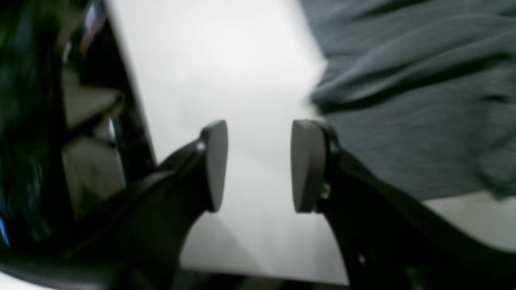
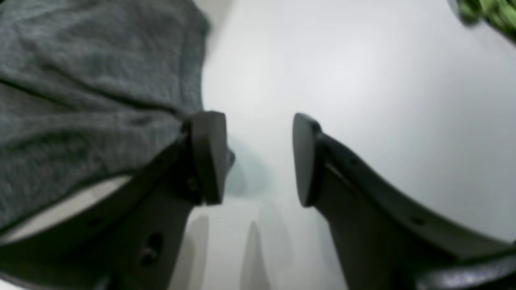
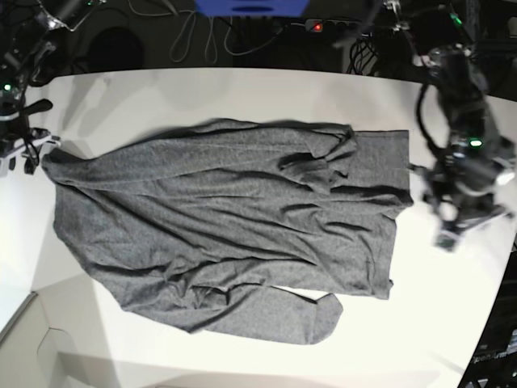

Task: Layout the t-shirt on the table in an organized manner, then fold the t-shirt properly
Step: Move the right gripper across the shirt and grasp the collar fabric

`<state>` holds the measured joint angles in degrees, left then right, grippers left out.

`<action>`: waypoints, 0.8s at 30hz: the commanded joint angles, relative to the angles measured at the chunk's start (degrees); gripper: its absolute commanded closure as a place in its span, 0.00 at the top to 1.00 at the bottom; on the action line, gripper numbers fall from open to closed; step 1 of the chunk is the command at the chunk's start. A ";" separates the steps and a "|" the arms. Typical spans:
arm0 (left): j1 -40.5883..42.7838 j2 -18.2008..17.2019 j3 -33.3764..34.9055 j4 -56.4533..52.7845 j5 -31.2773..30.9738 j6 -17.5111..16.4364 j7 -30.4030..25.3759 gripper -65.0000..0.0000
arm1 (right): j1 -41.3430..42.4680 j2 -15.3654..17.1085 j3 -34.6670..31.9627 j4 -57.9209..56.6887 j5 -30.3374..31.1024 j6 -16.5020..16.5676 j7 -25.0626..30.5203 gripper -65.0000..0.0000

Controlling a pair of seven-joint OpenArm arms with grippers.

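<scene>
Shirt spread out, not yet folded

My left gripper (image 1: 258, 165) and right gripper (image 2: 258, 159) both stand apart and empty over the table (image 3: 242, 89); the t-shirt (image 3: 226, 226) lies between them, spread but rumpled, one sleeve bunched; I judge smoothing remains, then every fold.

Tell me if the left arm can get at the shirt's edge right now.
Probably yes. The left gripper is open over bare table, with the shirt edge just beside one finger and nothing between.
</scene>
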<state>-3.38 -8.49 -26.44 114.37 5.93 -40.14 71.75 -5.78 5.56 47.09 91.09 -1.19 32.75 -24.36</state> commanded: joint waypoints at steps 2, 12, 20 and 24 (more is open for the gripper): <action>-0.97 -0.61 -6.14 0.75 -0.09 0.14 -0.76 0.39 | 0.02 -0.33 -0.01 3.64 1.32 0.17 1.81 0.45; -0.62 -6.23 -32.42 0.58 -0.18 0.14 -1.02 0.39 | -3.58 -6.75 -23.75 16.30 1.24 7.25 1.81 0.53; 2.28 -13.62 -37.78 -7.07 0.18 0.14 -1.11 0.39 | -4.46 -8.24 -45.73 10.41 1.24 7.25 1.72 0.54; 4.83 -14.76 -37.78 -7.42 0.00 0.14 -1.11 0.39 | -4.28 -11.50 -50.83 6.98 1.24 7.25 1.81 0.56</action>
<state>2.04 -22.04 -64.10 106.02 6.22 -40.16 71.57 -10.83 -5.91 -3.97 96.99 -1.08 40.01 -24.10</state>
